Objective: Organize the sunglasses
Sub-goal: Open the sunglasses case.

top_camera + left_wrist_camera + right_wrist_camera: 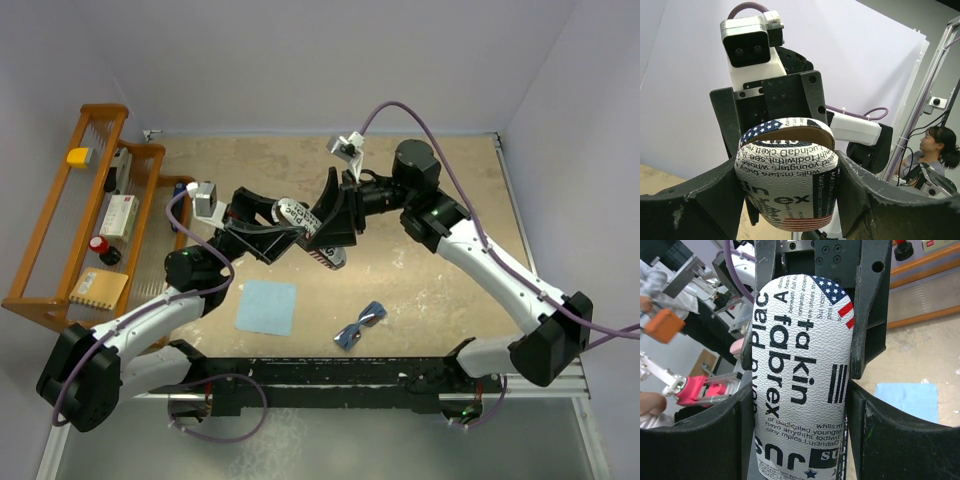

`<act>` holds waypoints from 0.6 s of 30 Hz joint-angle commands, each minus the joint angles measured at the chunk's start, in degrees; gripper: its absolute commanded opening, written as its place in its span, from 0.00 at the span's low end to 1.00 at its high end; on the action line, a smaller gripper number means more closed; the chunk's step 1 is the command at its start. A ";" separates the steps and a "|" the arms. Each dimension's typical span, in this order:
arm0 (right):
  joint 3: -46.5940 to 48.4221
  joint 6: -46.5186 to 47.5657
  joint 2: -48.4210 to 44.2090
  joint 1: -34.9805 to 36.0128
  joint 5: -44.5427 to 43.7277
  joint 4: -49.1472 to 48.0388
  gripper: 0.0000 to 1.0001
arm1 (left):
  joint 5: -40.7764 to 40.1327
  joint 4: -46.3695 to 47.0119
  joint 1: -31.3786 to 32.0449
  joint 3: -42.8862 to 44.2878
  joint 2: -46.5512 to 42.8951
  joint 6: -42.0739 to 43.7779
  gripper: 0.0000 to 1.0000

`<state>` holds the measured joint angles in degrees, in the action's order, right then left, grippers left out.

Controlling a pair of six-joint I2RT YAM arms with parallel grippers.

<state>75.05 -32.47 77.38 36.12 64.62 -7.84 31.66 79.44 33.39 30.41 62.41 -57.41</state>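
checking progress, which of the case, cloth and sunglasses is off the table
The case, held aloft between the left gripper and right gripper; the cloth and sunglasses lie on the table.

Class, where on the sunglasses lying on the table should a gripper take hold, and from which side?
Probably the frame front at the bridge, from straight above: the sunglasses lie flat on the table, free on all sides, and their temple arms look thin.

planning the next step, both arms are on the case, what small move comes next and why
Probably the right gripper lets go while the left gripper holds the case: both are clamped on it in the air, while the sunglasses lie untouched on the table near the cloth.
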 commanded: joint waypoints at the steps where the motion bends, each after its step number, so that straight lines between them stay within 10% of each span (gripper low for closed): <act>1: 0.61 -11.87 0.01 -1.85 1.36 -14.12 0.00 | 7.45 1.07 0.49 -0.15 -0.89 2.03 0.43; 18: 0.60 -37.61 5.39 -3.89 3.42 -38.21 0.00 | 10.16 10.83 0.54 -2.09 -0.50 -0.44 0.49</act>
<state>73.58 -56.34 82.04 34.50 71.50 -30.94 29.82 83.79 33.32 29.34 61.73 -56.90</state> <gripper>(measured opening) 0.672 0.608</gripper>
